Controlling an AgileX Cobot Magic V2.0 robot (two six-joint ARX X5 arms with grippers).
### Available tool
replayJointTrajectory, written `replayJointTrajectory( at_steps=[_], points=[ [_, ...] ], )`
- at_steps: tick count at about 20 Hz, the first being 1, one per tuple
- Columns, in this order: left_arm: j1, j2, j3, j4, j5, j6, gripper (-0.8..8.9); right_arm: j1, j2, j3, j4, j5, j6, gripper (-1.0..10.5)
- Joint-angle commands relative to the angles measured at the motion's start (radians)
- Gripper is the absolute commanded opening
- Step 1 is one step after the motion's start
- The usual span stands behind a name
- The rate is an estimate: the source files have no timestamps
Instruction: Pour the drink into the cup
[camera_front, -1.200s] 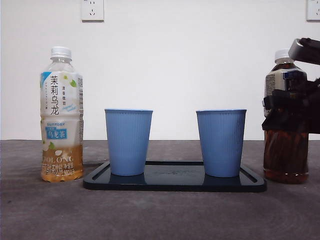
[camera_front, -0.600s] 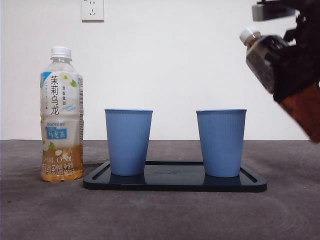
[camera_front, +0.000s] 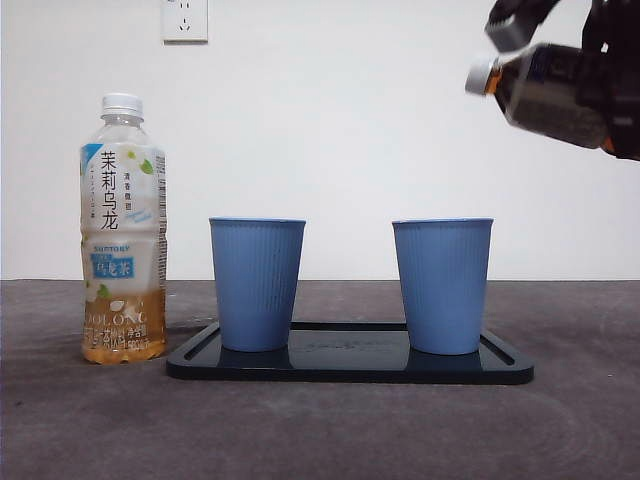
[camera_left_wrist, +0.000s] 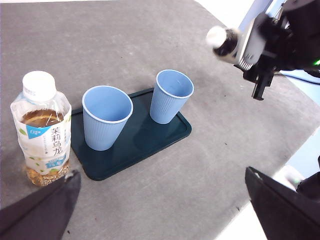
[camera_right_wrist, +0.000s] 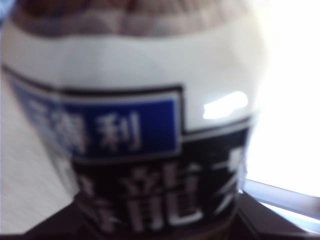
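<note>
My right gripper is shut on a dark tea bottle, which fills the right wrist view. It holds the bottle high at the upper right, tilted with its white-capped neck pointing left, above and to the right of the right blue cup. The left blue cup stands beside it on a dark tray. The left wrist view shows both cups, the tray and the raised bottle. My left gripper is open, waiting well back from the tray.
A pale oolong tea bottle with a white cap stands upright left of the tray; it also shows in the left wrist view. The grey table surface lies around the tray. A white wall is behind.
The dark bottle stood on the table at the right a second ago. My right gripper has lifted it and tilted it further, neck to the left.
</note>
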Motion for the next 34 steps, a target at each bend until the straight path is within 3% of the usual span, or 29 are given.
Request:
replayJointTrajectory(
  at_steps=[1, 5, 10, 26, 31, 33, 34],
  points=[
    [-0.003, 0.006, 0.011, 0.009, -0.002, 0.017, 5.27, 0.031, 0.042, 0.035, 0.024, 0.102, -0.094, 1.6],
    [-0.003, 0.006, 0.011, 0.008, -0.002, 0.016, 5.27, 0.063, 0.111, 0.035, 0.029, 0.208, -0.166, 1.6],
    [-0.009, 0.006, 0.011, 0.008, -0.002, 0.016, 5.27, 0.076, 0.147, 0.035, 0.07, 0.277, -0.217, 1.6],
    [-0.018, 0.006, 0.011, 0.008, -0.002, 0.016, 5.27, 0.079, 0.153, 0.035, 0.082, 0.298, -0.239, 1.6],
    [-0.018, 0.006, 0.011, 0.008, -0.002, 0.016, 5.27, 0.079, 0.153, 0.035, 0.086, 0.298, -0.227, 1.6],
    [-0.018, 0.006, 0.011, 0.007, -0.002, 0.016, 5.27, 0.079, 0.151, 0.035, 0.085, 0.298, -0.159, 1.6],
    [-0.018, 0.006, 0.011, 0.006, -0.002, 0.016, 5.27, 0.079, 0.149, 0.035, 0.085, 0.298, -0.091, 1.6]
  ],
)
